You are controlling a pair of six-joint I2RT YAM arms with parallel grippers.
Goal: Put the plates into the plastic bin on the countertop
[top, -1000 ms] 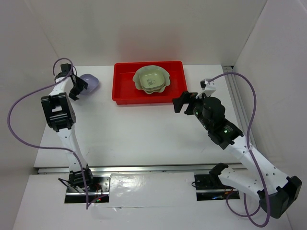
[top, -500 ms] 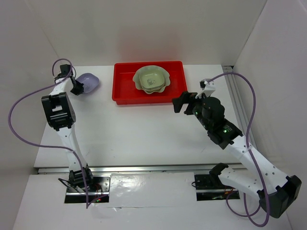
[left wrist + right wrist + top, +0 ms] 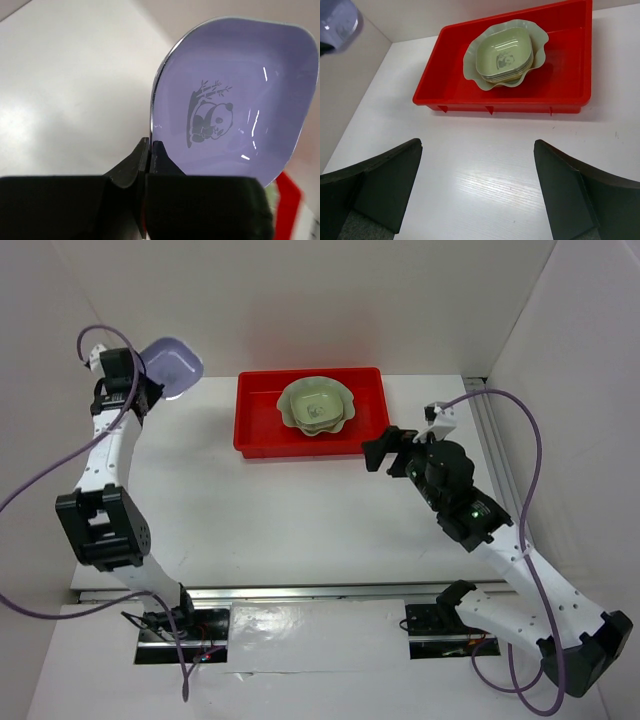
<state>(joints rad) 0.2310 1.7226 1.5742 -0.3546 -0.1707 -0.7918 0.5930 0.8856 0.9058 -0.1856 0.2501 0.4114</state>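
One white countertop (image 3: pixel 280 520), red plastic bin (image 3: pixel 260 428) at back centre. In the bin: pale green scalloped dish (image 3: pixel 288 405) holding a stack of small square dishes, green dish (image 3: pixel 318 406) on top. Lavender panda-print dish (image 3: pixel 235 100) is outside the bin, tilted, up off the surface at the back-left corner, with the left gripper (image 3: pixel 150 150) pinching its rim. Right gripper (image 3: pixel 477 145) is spread wide and empty, near the bin's front-right corner.

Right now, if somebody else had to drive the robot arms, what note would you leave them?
Left gripper: shut on the rim of the lavender plate, held up off the countertop, left of the red bin.
Right gripper: open, empty, near the bin's front right corner.
Done: the large green scalloped dish sits in the bin with small dishes stacked in it, a green one on top.
Left: carry the lavender plate to the bin and set it down.
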